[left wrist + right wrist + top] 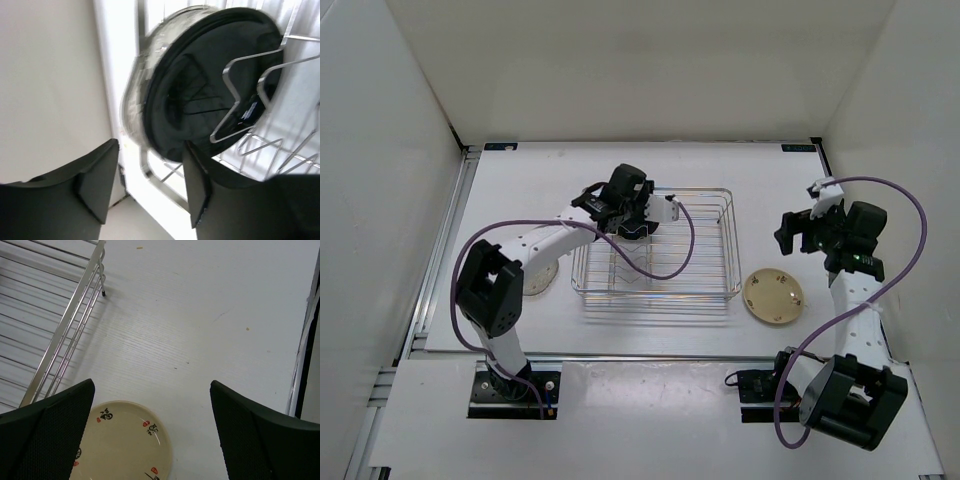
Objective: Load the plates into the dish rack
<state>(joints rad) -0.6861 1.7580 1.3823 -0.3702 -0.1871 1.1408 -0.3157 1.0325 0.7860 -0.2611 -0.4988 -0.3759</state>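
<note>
No legible text; cream plate (pixel 125 450) marks unreadable

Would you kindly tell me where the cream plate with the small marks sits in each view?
Top external: the cream plate lies on the table right of the dish rack, near its front corner.
Left wrist: not in it.
Right wrist: bottom edge, left of centre, partly cut off.
Shared landmark: the dish rack's right side wall, left of the plate in both views.
</note>
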